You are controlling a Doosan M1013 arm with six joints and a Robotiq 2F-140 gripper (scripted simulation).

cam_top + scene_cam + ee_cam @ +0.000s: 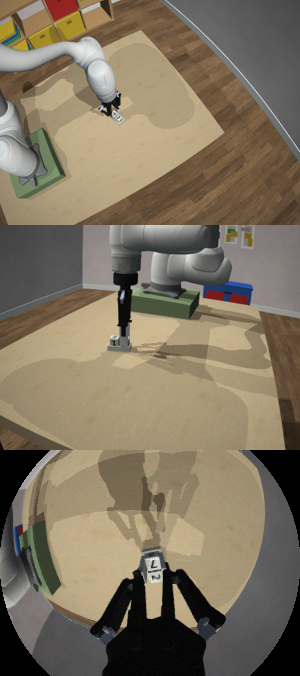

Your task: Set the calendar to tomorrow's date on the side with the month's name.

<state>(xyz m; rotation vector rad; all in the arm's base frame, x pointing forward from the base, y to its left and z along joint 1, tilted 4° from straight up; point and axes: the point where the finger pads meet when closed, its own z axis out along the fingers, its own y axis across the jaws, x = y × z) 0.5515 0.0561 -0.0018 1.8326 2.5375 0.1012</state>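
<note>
The small grey tray (pixel 121 122) (pixel 119 348) stands flat on the table. Two white cubes sit in it side by side. The outer cube (pixel 119 118) (pixel 114 341) (pixel 155 577) has a 2 on top and a 1 on the side facing the exterior camera. The other cube (pixel 114 113) (pixel 153 563) has what looks like a 7 on top; in the exterior view a finger hides it. My gripper (pixel 114 112) (pixel 124 341) (pixel 153 559) points down into the tray, its fingers shut on that 7 cube from both sides. The month's name is not readable in any view.
The green base block (pixel 53 163) (pixel 162 308) (pixel 45 560) under the arm stands on the same wooden table (pixel 139 154) (pixel 124 409). A shelf with yellow and red boxes (pixel 70 26) is beyond the table's edge.
</note>
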